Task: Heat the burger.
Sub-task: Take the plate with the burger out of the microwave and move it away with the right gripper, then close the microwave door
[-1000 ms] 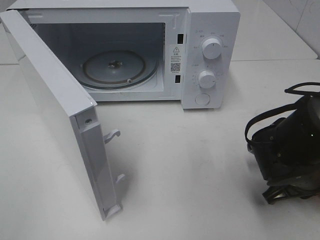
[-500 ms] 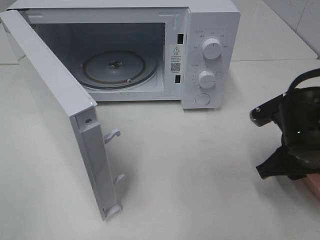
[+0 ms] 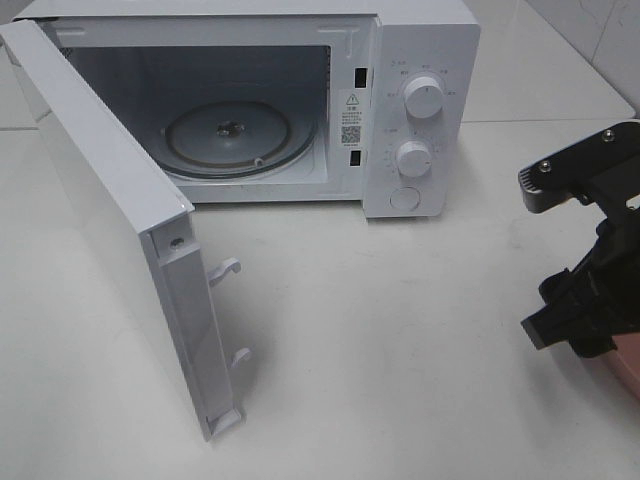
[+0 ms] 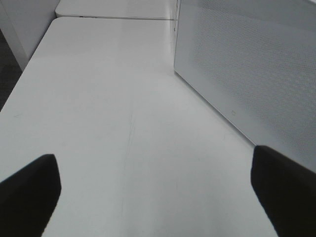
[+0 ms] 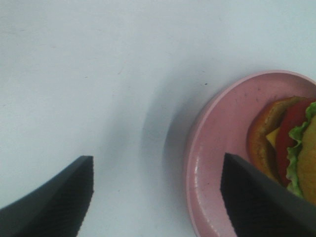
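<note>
Right pincer wide open, empty, offset left of the glossy layered burger on its shallow pink plate at far right: risk of clipping rim, toppling it.

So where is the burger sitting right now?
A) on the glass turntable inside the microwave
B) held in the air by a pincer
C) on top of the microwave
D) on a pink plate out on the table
D: the right wrist view shows the burger lying on the pink plate on the white table, while the microwave's turntable is bare.
</note>
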Controlling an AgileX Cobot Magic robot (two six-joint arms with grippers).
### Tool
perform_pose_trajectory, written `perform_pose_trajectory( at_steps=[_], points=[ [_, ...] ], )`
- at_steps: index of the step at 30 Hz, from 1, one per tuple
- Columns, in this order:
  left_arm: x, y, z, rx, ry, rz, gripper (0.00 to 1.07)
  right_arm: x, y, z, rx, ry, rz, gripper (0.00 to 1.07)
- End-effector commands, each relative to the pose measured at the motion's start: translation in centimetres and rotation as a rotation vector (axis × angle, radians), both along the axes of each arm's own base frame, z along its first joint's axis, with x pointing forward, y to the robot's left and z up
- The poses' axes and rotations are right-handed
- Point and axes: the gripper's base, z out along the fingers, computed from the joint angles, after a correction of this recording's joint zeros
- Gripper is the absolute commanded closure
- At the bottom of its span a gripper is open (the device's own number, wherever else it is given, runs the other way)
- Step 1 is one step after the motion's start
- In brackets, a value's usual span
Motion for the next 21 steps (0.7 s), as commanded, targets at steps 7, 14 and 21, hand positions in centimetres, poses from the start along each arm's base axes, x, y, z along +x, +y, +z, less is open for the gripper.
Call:
perform_pose_trajectory(
  at_steps=[7, 14, 21],
  points=[
    [-0.2, -0.1, -0.1, -0.006, -0.021, -0.001, 0.09, -3.2, -0.7, 2.1, 0.069, 0.110, 0.131, 0.25],
    [-0.2, -0.1, -0.1, -0.006, -0.021, -0.001, 0.09, -6.0, -1.9, 5.6, 0.135, 0.115, 0.191, 0.27],
    [-0.2, -0.1, -0.1, -0.006, -0.021, -0.001, 0.09, -8.5, -3.5, 8.1, 0.215, -0.015, 0.221, 0.28]
  ],
)
